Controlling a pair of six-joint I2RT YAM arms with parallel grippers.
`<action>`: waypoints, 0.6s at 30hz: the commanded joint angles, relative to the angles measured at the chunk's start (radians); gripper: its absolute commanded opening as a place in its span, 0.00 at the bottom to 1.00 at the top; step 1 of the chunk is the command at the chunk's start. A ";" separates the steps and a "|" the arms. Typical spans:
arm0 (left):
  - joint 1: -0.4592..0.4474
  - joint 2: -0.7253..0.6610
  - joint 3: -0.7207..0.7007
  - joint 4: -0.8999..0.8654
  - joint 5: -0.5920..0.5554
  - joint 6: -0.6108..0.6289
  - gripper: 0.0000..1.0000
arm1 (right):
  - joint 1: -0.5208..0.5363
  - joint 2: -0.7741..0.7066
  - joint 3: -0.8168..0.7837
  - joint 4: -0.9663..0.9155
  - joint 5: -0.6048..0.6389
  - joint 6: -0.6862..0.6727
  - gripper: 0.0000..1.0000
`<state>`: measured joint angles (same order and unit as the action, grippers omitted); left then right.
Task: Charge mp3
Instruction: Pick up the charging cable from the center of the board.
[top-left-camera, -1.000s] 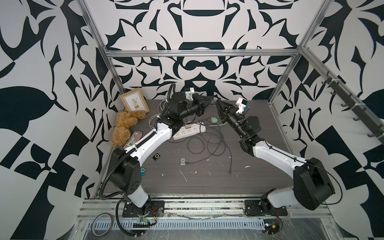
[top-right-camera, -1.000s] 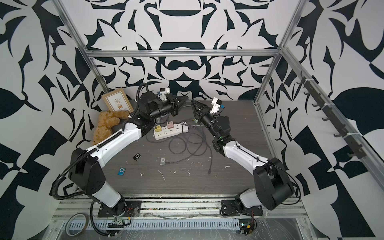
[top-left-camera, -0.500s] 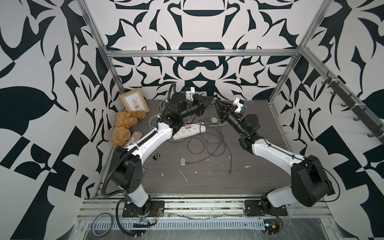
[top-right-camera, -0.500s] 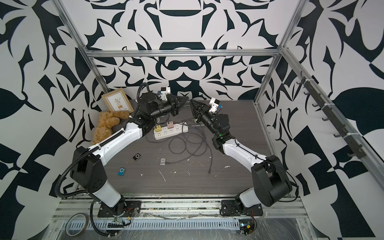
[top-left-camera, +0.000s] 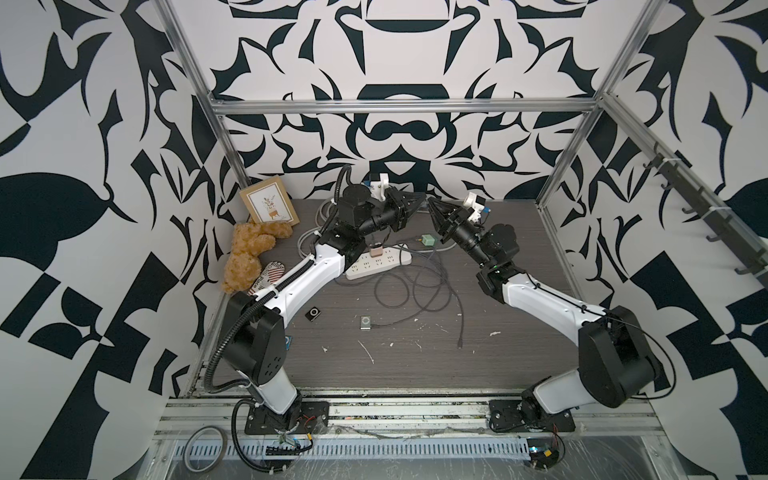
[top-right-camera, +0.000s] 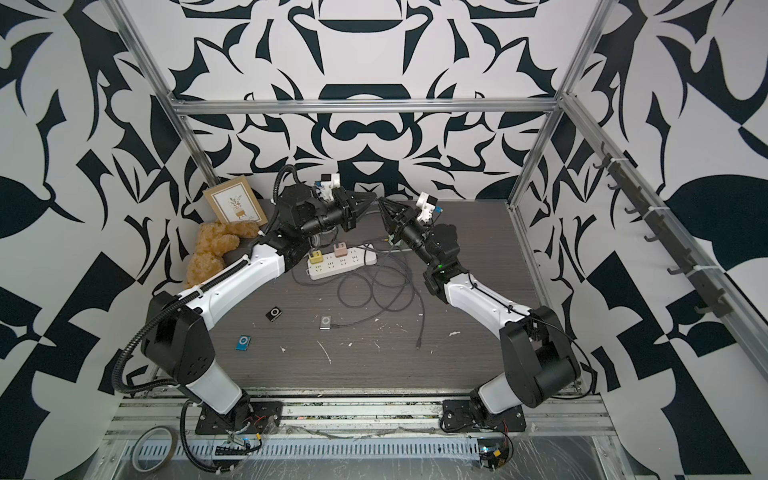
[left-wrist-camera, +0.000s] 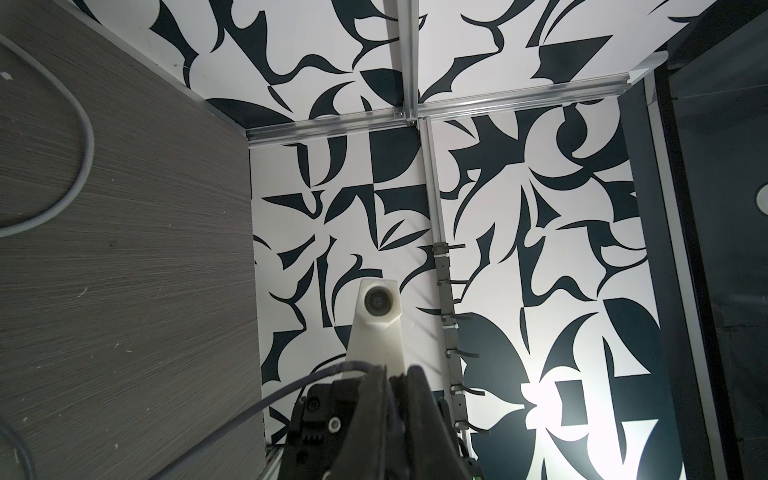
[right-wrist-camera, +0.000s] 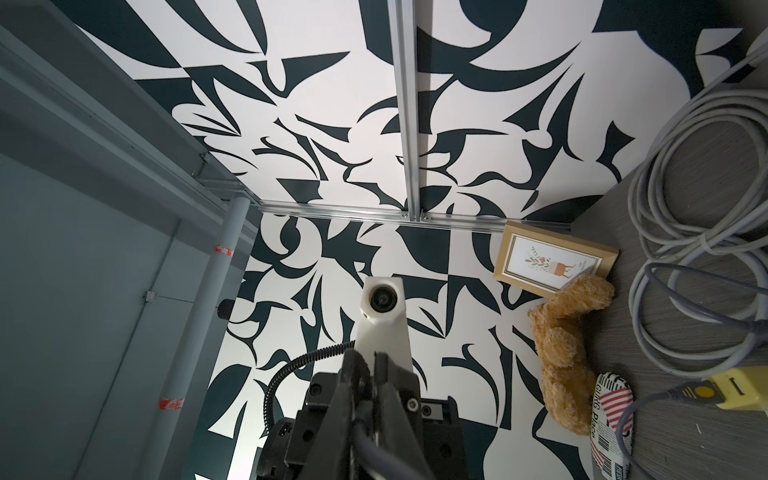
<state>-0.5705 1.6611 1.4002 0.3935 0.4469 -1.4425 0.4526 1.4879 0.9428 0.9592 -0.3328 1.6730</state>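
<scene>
A small printed pouch (right-wrist-camera: 611, 415), lying beside the teddy bear (right-wrist-camera: 561, 332), carried black lettering. The word "Place" could be read, preceded by capitals resembling "GURG", though these were uncertain. The framed picture (right-wrist-camera: 548, 257) bore a tiny printed line, too small to read.

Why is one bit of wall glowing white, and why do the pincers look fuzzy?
Left wrist view: glare bleaches a patch of wall, and the left pincer sits too near the lens to be sharp. Right wrist view: the right pincer is fuzzy likewise, no glare. In both top views: even light, all sharp.
</scene>
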 joint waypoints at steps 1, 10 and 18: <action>-0.011 0.011 0.007 0.029 0.049 0.016 0.00 | 0.011 0.003 0.050 0.008 -0.073 -0.011 0.16; -0.009 0.005 0.027 -0.049 0.077 0.067 0.00 | 0.007 -0.025 0.037 -0.091 -0.103 -0.045 0.07; -0.009 0.005 0.039 -0.091 0.088 0.103 0.00 | 0.004 -0.024 0.046 -0.106 -0.147 -0.036 0.00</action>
<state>-0.5613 1.6619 1.4063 0.3080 0.4671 -1.3670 0.4435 1.4853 0.9619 0.8562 -0.4034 1.6470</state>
